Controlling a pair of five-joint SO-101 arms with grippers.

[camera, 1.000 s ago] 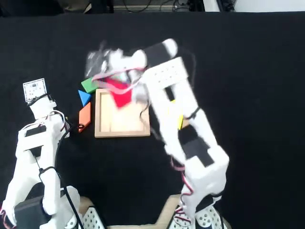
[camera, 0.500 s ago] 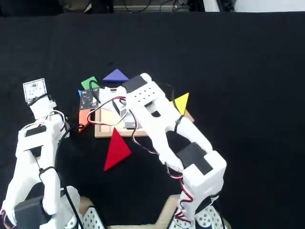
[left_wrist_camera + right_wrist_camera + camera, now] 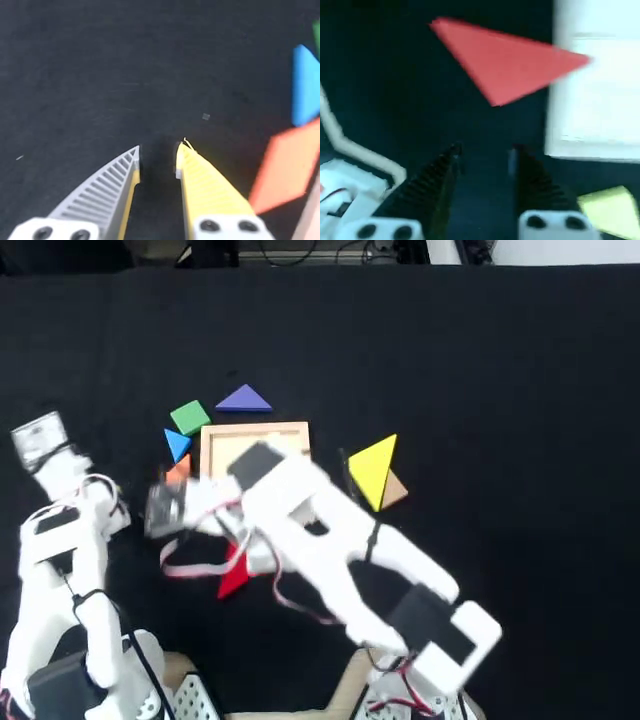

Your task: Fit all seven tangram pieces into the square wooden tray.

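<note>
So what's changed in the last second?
The red triangle went from above the wooden tray to the table just outside it. The right gripper, now open and empty, pulled back toward its base. The left arm shifted slightly left. The green piece and blue piece stayed put.

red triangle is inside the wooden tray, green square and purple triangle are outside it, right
Not quite: the high view shows the red triangle on the black table beside the wooden tray, not inside it. The green square and purple triangle are outside it, as you say.
</note>
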